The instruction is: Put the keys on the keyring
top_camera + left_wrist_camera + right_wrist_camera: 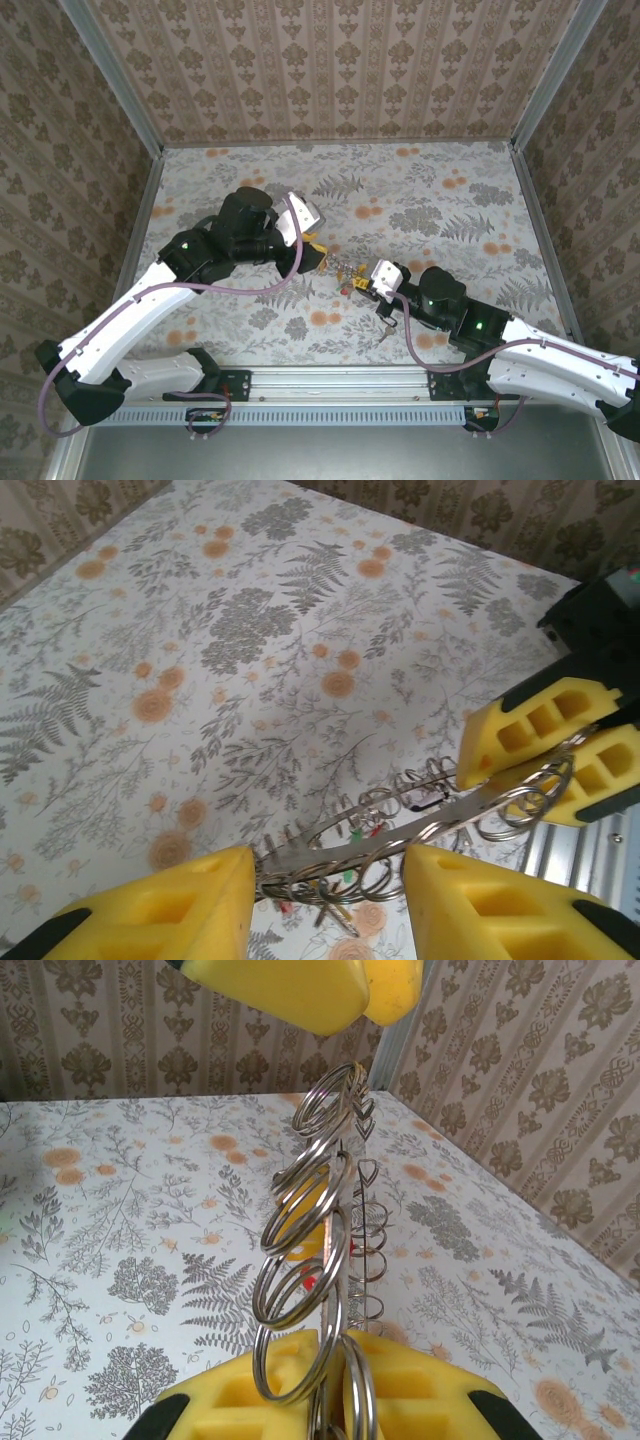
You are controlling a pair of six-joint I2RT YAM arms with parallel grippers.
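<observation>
Floral tablecloth (450, 200), right fingers (530, 725) clamped on keyring (420, 825), left fingers (150, 915) spread apart around its other end

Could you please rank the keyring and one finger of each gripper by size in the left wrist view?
1. Silvery wire keyring, widest.
2. Left gripper's yellow plastic finger, near and cropped, so unsure.
3. Right gripper's yellow plastic finger.

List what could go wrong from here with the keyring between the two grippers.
1. The left gripper stands open around the keyring, so the right gripper alone clamps it; the ring may sag or swing out of line.
2. Small loops and coloured key tags bunch between the left fingers; closing there could pinch them instead of the ring.
</observation>
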